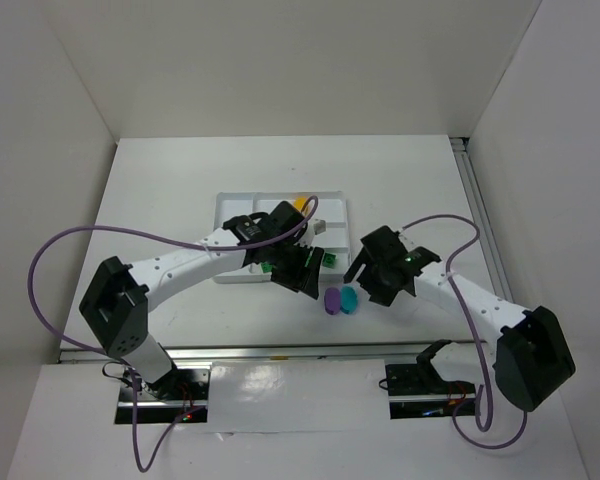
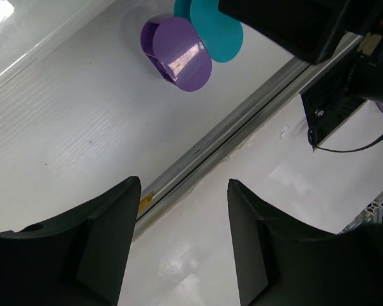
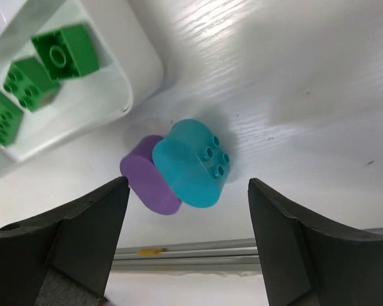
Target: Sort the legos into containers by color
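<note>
Just outside the tray's near corner, a teal lego and a purple lego are lying pressed together on the surface, not yet sorted. The right gripper is hovering over them, spread wide and empty, probably to straddle the teal one. The left gripper, also wide and empty, is hanging nearby. Green legos are sitting grouped in one compartment.
</note>
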`<state>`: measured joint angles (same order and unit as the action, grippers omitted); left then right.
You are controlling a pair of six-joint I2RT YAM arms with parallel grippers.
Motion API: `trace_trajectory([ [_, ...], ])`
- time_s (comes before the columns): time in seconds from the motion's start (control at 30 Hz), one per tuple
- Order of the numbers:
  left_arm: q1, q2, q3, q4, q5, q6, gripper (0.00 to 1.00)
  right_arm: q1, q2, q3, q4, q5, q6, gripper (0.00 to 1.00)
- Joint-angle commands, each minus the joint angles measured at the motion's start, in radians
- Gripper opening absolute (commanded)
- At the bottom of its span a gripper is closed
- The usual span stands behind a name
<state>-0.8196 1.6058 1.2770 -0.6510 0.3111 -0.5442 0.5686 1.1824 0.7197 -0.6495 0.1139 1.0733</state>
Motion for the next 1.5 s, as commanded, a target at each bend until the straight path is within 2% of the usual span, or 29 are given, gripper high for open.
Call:
trace_trajectory([
  [0.0, 0.004, 0.009, 0.031, 0.016, -0.01, 0.014, 0.68, -0.024, 0.005, -0.009, -0.004, -0.079, 0.165, 0.82],
  [0.07, 0.004, 0.0, 0.041, 0.005, -0.038, 0.013, 0.68, -0.024, 0.005, -0.02, -0.041, -0.089, 0.317, 0.87],
  [0.23, 0.004, -0.009, 0.061, -0.016, -0.058, 0.023, 0.68, -0.015, -0.044, -0.034, -0.047, -0.137, 0.491, 0.91],
  [0.6, 0.004, -0.061, 0.016, -0.007, -0.067, 0.053, 0.68, -0.015, -0.055, -0.109, -0.009, -0.148, 0.703, 0.91],
  [0.77, 0.004, -0.07, -0.002, -0.007, -0.076, 0.063, 0.68, -0.015, -0.046, -0.158, 0.077, -0.158, 0.734, 0.9],
  [0.93, 0.004, -0.07, -0.002, -0.007, -0.076, 0.072, 0.68, -0.05, 0.031, -0.189, 0.184, -0.192, 0.734, 0.9],
  [1.23, 0.004, -0.061, 0.016, -0.018, -0.076, 0.081, 0.68, -0.059, 0.048, -0.227, 0.27, -0.191, 0.735, 0.9],
  [1.47, 0.004, -0.041, 0.035, -0.018, -0.076, 0.09, 0.68, -0.104, 0.117, -0.235, 0.329, -0.2, 0.654, 0.97],
])
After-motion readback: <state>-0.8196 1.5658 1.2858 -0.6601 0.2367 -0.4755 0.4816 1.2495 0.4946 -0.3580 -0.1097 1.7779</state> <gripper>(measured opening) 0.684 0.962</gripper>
